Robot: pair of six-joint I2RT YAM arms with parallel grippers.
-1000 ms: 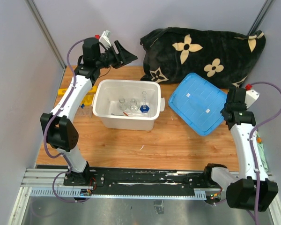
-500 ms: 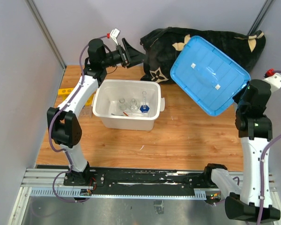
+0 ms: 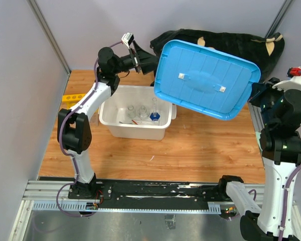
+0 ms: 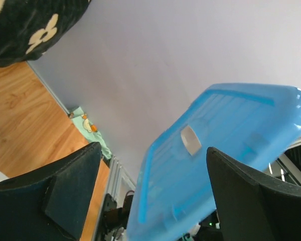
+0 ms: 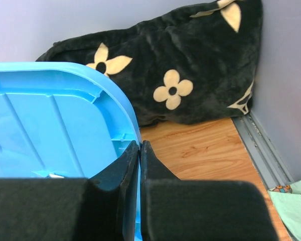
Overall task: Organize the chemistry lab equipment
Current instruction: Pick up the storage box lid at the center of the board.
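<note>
Small clear glass flasks (image 3: 135, 111) and a blue-capped piece (image 3: 154, 117) stand inside the white tub (image 3: 110, 119). The yellow tube rack (image 3: 72, 97) lies at the table's left edge. My right gripper (image 3: 254, 93) (image 5: 140, 143) is shut on the right rim of the blue lid (image 3: 205, 78) (image 5: 45, 120). The lid hangs tilted in the air over the tub's right end. My left gripper (image 3: 149, 60) (image 4: 153, 148) is open and empty, raised behind the tub and facing the lid (image 4: 231, 130).
The black cloth with cream flowers (image 3: 226, 40) (image 5: 180, 65) is bunched against the back wall. A metal rail (image 5: 258, 145) runs along the table's right edge. Bare wood (image 3: 190, 145) lies in front of and right of the tub.
My right arm lifted the blue lid off the table and swung it up and left, over the tub. My left gripper opened wider and reached right towards the lid.
</note>
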